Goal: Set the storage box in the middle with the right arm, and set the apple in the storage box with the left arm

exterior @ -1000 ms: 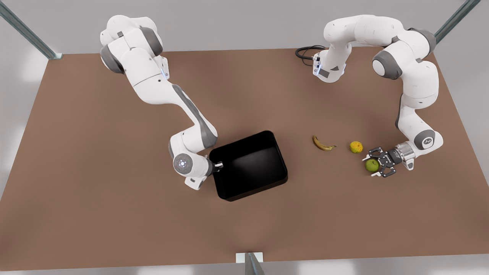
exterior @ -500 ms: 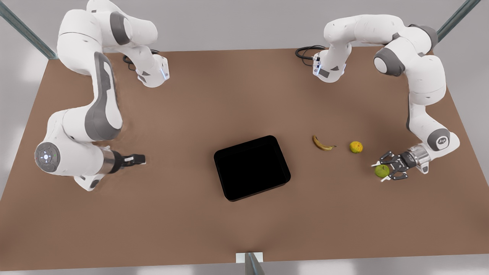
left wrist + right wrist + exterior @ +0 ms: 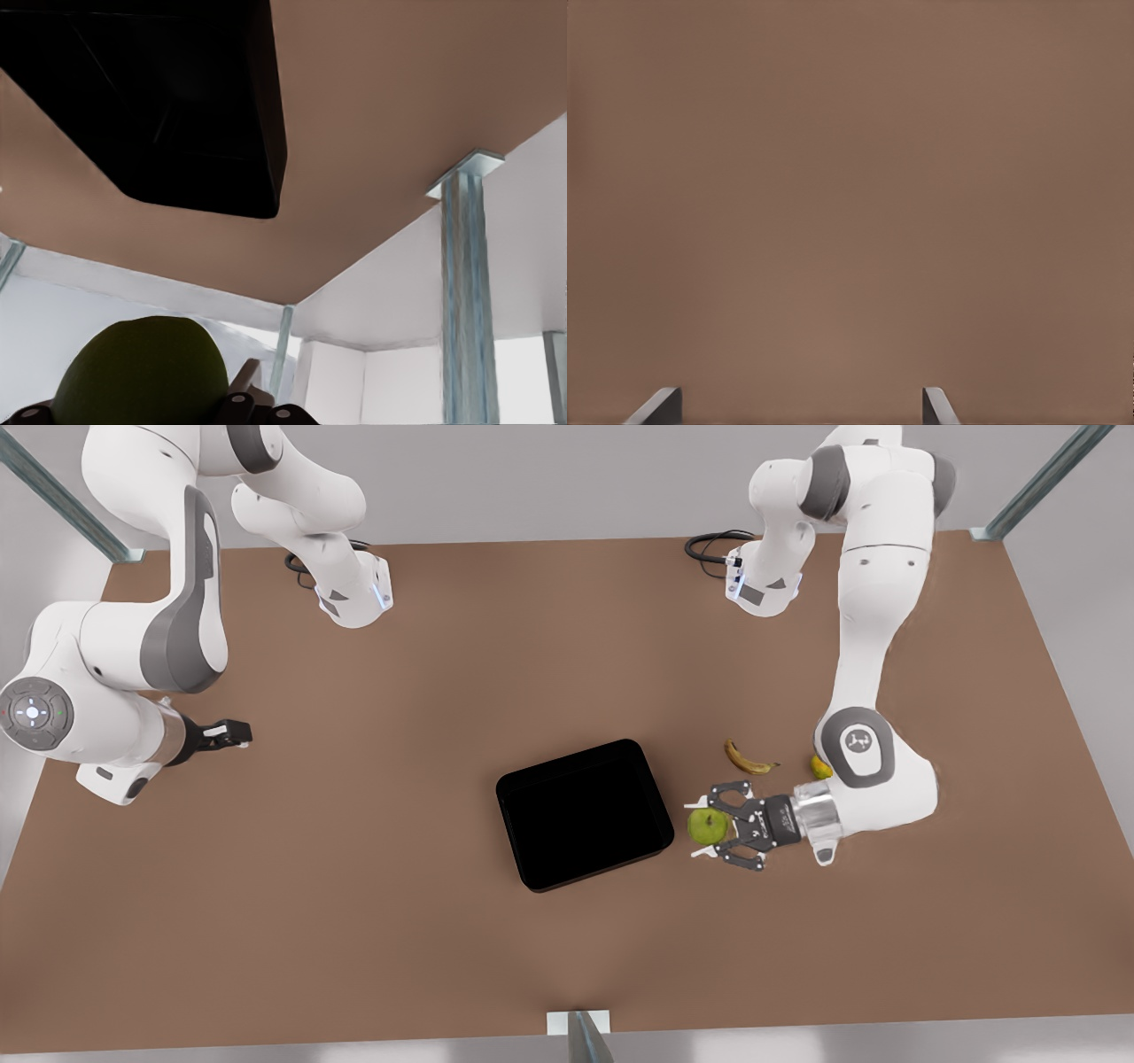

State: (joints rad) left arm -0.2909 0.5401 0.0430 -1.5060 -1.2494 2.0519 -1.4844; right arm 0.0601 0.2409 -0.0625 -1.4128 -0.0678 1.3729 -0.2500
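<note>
**A:** Where does it stand?

**B:** The storage box sits on the table at the frame's centre. The left hand clasps the green apple just right of the box's right wall, near the banana. An orange fruit peeks from behind that arm.

**A:** And the right hand?

**B:** Waiting at the frame's left, fingers spread apart over bare table, holding nothing.

**A:** How to finish well?

**B:** I'd carry the apple clear above the rim, centre it over the black floor, lower it, then let go so it doesn't roll or bounce out.
</note>
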